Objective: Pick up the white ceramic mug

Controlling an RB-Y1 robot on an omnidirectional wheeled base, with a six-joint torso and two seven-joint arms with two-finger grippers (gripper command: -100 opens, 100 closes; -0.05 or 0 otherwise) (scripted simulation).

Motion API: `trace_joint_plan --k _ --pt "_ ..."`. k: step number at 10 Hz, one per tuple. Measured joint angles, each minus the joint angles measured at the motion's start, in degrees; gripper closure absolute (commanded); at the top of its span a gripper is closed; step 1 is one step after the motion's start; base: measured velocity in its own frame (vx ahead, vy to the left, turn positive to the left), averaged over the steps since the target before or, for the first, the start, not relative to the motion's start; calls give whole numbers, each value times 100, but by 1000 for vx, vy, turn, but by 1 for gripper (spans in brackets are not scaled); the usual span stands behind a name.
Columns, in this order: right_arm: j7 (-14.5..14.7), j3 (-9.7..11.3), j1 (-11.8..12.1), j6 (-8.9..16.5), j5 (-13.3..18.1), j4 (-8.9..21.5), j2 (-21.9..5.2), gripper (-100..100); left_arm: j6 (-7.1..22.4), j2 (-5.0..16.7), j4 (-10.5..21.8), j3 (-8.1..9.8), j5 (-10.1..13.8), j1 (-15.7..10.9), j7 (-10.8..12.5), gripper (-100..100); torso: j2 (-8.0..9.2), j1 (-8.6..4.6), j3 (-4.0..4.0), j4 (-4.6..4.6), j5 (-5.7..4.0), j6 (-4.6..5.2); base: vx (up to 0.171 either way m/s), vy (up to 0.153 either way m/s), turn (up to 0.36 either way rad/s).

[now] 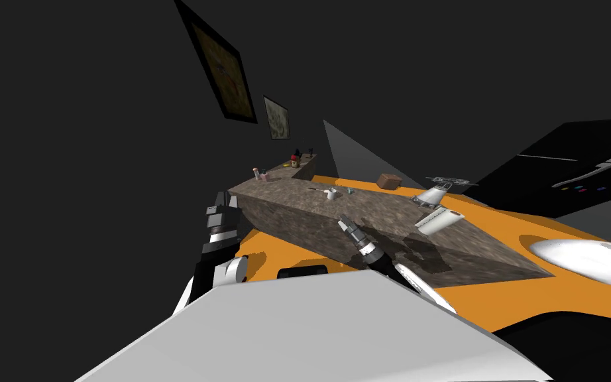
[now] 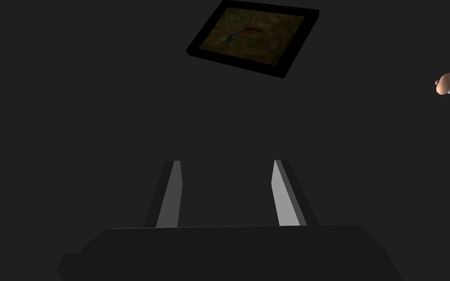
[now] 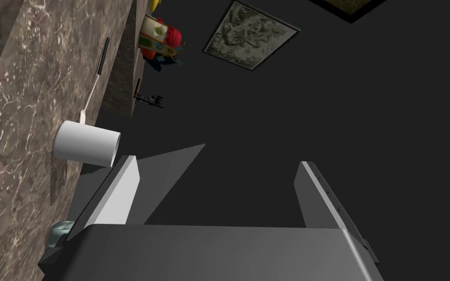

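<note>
The mug (image 1: 331,194) is a plain white cylinder standing on a brown marbled counter (image 1: 397,229), towards its far side. In the right wrist view the mug (image 3: 87,144) is just past the tip of one finger and outside the gap. My right gripper (image 3: 216,166) is open with nothing between its fingers. In the head view the right gripper (image 1: 345,222) hovers over the counter a short way before the mug. My left gripper (image 2: 226,163) is open and empty, and the left arm (image 1: 221,225) is held up at the counter's left end.
A thin dark-handled utensil (image 3: 94,80) lies on the counter (image 3: 19,97) just behind the mug. A paper towel roll (image 1: 440,221), a brown box (image 1: 388,180) and a silver rack (image 1: 433,195) sit further right. Red-topped items (image 3: 163,41) stand on the far counter.
</note>
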Motion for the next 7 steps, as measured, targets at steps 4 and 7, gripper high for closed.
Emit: trace_joint_plan --k 4,7 --pt "-56 204 94 -46 104 309 -601 -100 0 0 0 0 0 0 0 0 -11 1 -6 -3 0 -2 -32 6 66" --pt "-116 323 201 -98 173 537 -1119 -100 0 0 0 0 0 0 0 0 -10 0 -5 -2 0 0 -29 5 64"
